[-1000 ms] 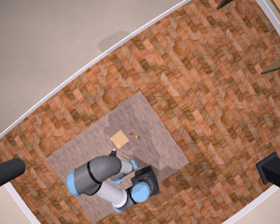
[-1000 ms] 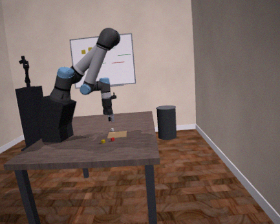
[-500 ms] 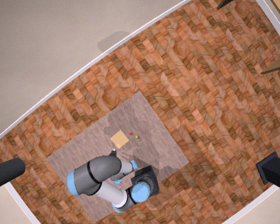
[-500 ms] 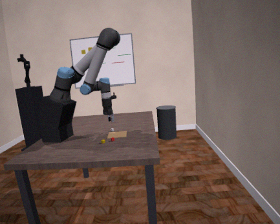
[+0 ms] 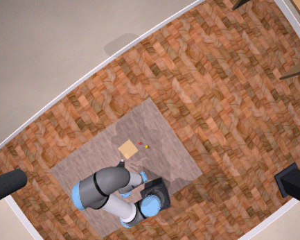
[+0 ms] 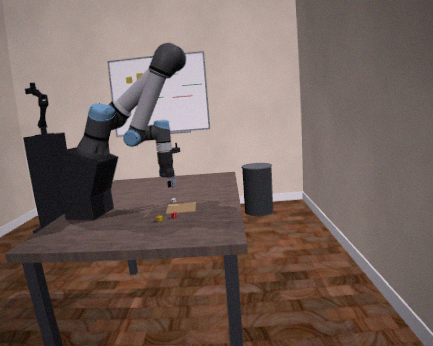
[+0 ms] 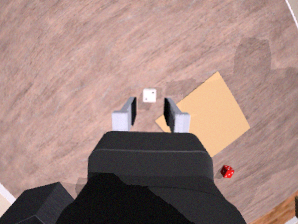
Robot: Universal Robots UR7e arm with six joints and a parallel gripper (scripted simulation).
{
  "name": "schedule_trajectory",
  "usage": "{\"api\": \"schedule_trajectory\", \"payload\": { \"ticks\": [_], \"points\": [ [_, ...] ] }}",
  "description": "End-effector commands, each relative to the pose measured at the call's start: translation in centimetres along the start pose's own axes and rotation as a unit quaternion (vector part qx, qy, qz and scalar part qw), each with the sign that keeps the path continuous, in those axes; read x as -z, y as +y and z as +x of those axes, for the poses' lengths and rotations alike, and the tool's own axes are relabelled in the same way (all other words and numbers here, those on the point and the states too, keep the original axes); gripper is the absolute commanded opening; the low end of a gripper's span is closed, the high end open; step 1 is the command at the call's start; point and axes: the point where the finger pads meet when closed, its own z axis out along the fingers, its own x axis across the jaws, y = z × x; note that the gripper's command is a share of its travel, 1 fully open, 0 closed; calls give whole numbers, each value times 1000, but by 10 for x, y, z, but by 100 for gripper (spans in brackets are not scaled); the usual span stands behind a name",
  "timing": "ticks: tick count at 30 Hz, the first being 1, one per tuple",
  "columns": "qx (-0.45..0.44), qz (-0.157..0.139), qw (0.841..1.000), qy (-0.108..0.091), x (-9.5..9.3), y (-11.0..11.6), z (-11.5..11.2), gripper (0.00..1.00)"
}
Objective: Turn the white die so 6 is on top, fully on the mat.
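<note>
Brown wooden table [image 6: 136, 240] on parquet floor [image 6: 311, 280], beige walls; parted, empty fingers above white die [image 7: 149, 95].

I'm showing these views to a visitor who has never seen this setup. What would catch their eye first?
First, the grey and blue arm rising from a black pedestal at the middle of the table's left edge, its open gripper hanging above the white die. That die sits just off the corner of the tan mat. Next, the small red die and yellow die in front of the mat.
</note>
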Motion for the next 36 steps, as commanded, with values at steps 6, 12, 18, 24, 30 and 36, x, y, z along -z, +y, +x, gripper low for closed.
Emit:
{"api": "schedule_trajectory", "payload": {
  "ticks": [6,12,18,24,30,36],
  "points": [
    [0,0,1000,0,-2,0,0,70],
    [0,0,1000,1,-7,0,0,70],
    [0,0,1000,1,-13,0,0,70],
    [0,0,1000,1,-21,-1,0,70],
    [0,0,1000,1,-31,-1,0,70],
    [0,0,1000,1,-37,-1,-1,70]
  ]
}}
